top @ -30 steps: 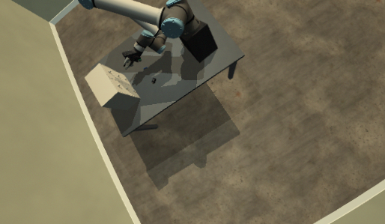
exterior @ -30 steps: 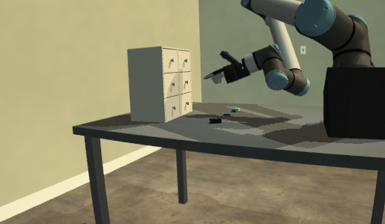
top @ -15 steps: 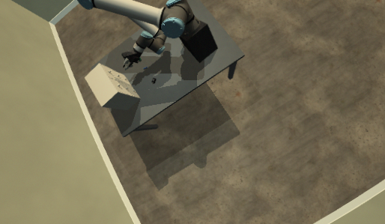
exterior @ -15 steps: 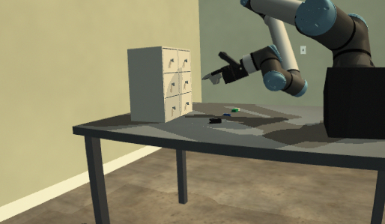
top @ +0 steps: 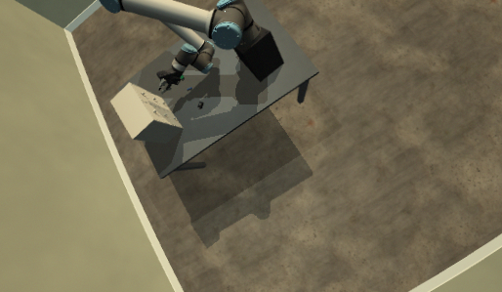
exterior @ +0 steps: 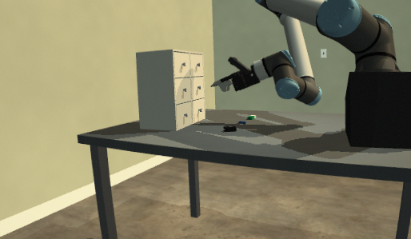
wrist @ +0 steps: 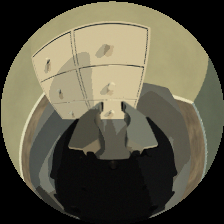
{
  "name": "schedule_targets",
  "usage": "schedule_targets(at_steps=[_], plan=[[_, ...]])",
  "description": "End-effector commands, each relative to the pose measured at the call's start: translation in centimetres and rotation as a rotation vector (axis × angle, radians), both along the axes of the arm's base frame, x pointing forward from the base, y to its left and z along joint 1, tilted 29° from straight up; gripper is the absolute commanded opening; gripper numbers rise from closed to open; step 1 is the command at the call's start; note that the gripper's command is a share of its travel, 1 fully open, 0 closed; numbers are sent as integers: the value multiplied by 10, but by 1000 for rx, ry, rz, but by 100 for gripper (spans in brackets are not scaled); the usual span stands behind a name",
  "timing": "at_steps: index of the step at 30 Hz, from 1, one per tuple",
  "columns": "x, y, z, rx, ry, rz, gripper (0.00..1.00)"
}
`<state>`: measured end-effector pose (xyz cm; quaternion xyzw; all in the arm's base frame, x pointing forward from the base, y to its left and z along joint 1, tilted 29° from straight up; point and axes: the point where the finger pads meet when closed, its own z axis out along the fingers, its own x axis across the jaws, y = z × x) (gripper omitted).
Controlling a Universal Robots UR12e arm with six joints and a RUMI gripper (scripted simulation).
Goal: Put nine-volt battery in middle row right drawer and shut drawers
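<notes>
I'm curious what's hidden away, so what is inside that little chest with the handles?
Nothing inside the chest can be seen. All six drawers look shut, and their fronts cover whatever they may hold.

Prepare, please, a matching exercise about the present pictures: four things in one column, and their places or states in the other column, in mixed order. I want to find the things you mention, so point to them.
Things
1. chest (top: 131, 109) (exterior: 157, 89) (wrist: 110, 36)
2. gripper (top: 162, 88) (exterior: 219, 87) (wrist: 112, 102)
3. small blue object (top: 189, 89) (exterior: 242, 122)
4. small black object (top: 200, 104) (exterior: 229, 129)

Places and states
A. on the table, between the green object (top: 182, 77) (exterior: 250, 117) and the black one
B. upright, with its drawers shut
C. on the table, nearest the exterior camera of the small objects
D. in the air, its fingers apart

Right pairs
1-B, 2-D, 3-A, 4-C
</notes>
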<state>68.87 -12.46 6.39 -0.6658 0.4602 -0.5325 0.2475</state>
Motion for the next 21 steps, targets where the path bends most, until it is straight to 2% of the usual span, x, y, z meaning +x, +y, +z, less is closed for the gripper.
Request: schedule_targets(at_steps=[1, 12, 21], plan=[[7, -1, -2, 0, 0, 0, 20], [25, -3, -7, 0, 0, 0, 20], [31, -4, -8, 0, 0, 0, 20]])
